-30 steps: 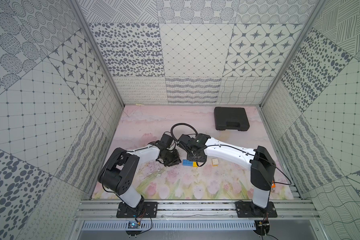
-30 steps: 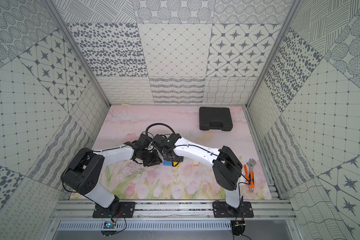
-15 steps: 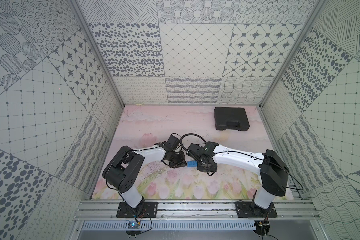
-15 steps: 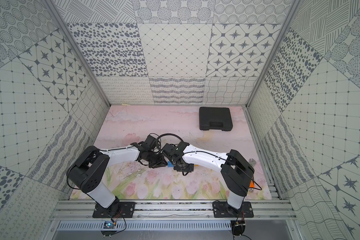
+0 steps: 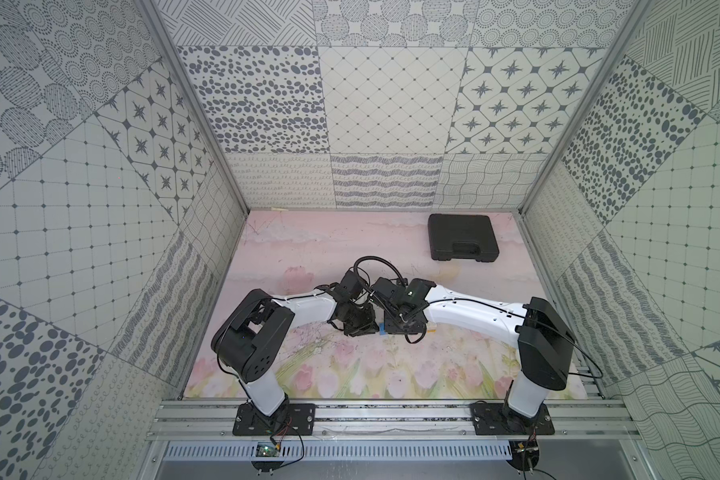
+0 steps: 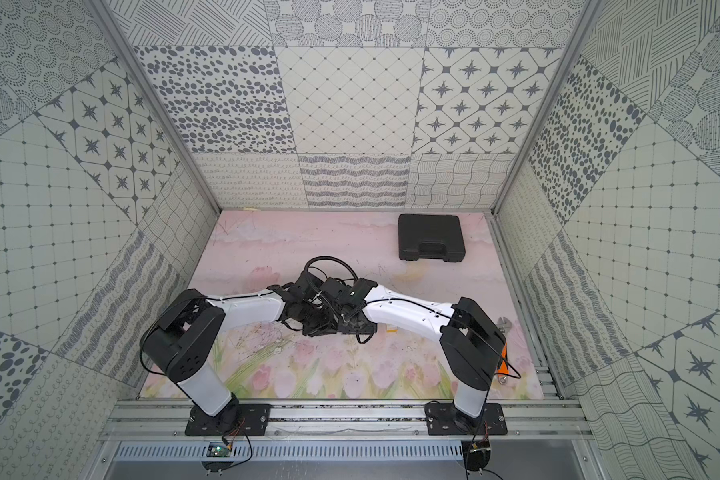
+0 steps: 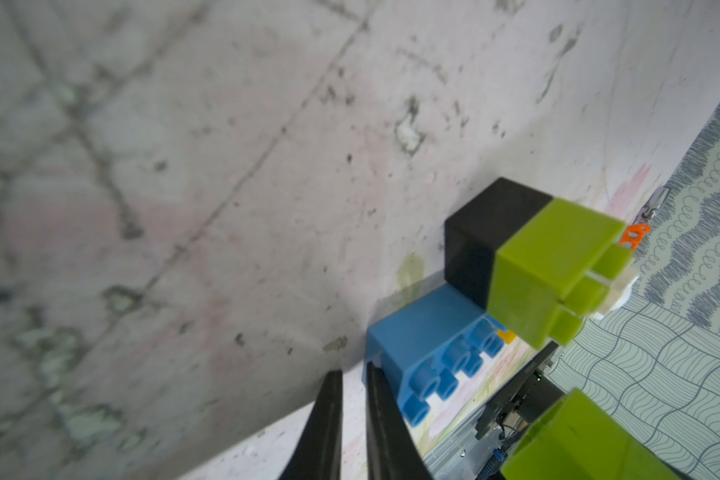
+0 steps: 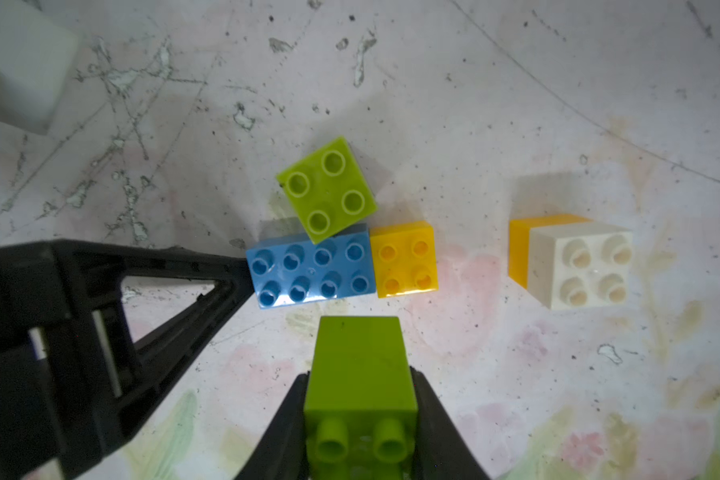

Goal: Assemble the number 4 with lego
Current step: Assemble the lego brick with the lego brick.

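Note:
In the right wrist view, my right gripper (image 8: 360, 399) is shut on a lime green lego piece (image 8: 358, 357), held well above the mat in front of the blue brick (image 8: 310, 270). A green brick (image 8: 327, 189) on a black one (image 7: 487, 224) sits against the blue brick's far side, and a yellow brick (image 8: 404, 259) lies at its end. A white brick on a yellow one (image 8: 578, 262) lies apart. My left gripper (image 7: 352, 374) is shut with only a thin gap, empty, with one finger against the blue brick's (image 7: 425, 332) other end. In both top views the two wrists hide the bricks.
A large black case (image 5: 462, 243) lies at the back right of the mat. A white pipe fitting (image 8: 17, 62) sits beyond the left gripper. A wrench (image 6: 501, 322) with an orange handle lies by the right arm's base. Patterned walls close in three sides.
Both wrists have drawn together at mid-mat. My left gripper has slid right up to the blue brick's end. The right gripper has kept its grip on the green piece.

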Tool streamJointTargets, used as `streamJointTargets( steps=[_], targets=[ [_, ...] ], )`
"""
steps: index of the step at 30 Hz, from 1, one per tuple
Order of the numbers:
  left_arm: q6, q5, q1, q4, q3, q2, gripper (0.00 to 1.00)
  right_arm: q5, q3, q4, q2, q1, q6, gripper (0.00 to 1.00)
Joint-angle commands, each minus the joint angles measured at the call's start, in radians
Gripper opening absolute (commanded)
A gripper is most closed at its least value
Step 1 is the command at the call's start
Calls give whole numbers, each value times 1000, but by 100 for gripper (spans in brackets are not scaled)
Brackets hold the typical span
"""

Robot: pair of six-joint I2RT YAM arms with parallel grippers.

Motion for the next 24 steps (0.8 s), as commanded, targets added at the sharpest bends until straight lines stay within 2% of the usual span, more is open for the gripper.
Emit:
streamJointTargets(
  steps=[1,9,24],
  targets=[
    [-8,-95,-9,-90,-4,23,16,-3,30,26,34,-14,-46,22],
    [-6,-93,-9,-88,-2,28,16,19,46,-23,54,-43,-56,22],
    [-4,-95,-9,-90,-2,31,19,10,46,0,105,-56,-73,22]
  ],
)
